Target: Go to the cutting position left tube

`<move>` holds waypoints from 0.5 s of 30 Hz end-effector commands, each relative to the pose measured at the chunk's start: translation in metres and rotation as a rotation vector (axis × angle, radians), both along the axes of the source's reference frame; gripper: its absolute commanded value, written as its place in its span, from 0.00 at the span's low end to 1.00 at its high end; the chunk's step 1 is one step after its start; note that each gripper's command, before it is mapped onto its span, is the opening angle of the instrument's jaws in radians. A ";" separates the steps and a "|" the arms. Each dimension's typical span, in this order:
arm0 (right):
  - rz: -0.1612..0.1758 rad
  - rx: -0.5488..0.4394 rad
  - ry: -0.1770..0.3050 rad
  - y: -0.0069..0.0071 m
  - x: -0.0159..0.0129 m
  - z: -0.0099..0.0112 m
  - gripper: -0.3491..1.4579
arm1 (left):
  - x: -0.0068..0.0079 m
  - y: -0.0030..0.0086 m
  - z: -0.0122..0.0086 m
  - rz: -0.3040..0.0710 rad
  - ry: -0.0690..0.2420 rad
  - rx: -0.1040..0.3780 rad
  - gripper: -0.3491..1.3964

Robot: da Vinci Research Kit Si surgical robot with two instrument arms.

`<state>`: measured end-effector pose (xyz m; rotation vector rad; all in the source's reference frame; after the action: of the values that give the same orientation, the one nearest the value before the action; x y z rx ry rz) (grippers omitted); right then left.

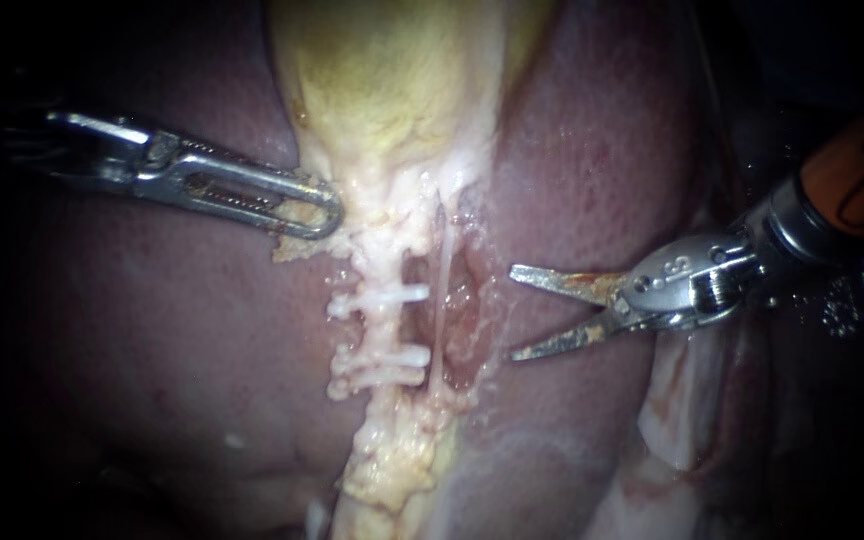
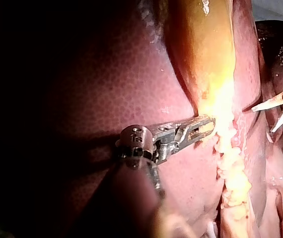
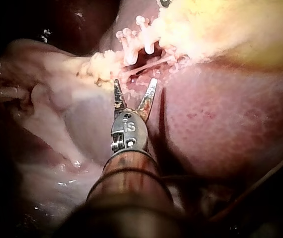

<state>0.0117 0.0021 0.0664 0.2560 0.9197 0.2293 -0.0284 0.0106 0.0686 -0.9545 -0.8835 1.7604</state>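
Our left instrument (image 1: pixel 324 212): claw clamped on the gallbladder (image 1: pixel 392 90) edge at its neck. Our right instrument (image 1: pixel 514 312): claw open, blades spread, over the liver (image 1: pixel 592 160), near the thin right tube (image 1: pixel 442 280) and touching neither tube. The left tube (image 1: pixel 384 328) lies beyond it, with two white clips (image 1: pixel 397 297) across it.

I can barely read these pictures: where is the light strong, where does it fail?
Endoscope view: light pools on the gallbladder and clips, corners black. Left wrist view: glare whitens the gallbladder beside the left instrument, liver half shadowed. Right wrist view: shaft of the right instrument darkens nearest the camera.
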 end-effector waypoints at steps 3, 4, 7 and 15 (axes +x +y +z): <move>0.000 0.000 0.000 0.0000 0.0000 0.0000 0.99 | 0.0007 0.0004 -0.0010 0.003 -0.003 0.005 0.00; 0.000 0.000 0.000 0.0000 0.0000 0.0000 0.99 | 0.0012 0.0007 -0.0015 0.006 -0.006 0.009 0.00; 0.000 0.000 0.000 0.0000 0.0000 0.0000 0.99 | 0.0028 0.0016 -0.0035 0.011 -0.012 0.020 0.00; -0.008 0.008 0.008 0.0000 0.0003 -0.0001 0.99 | 0.0044 0.0027 -0.0090 -0.002 -0.063 0.008 0.00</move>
<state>0.0121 0.0021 0.0663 0.2739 0.9274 0.2223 -0.0241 0.0132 0.0593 -1.0114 -0.9274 1.7309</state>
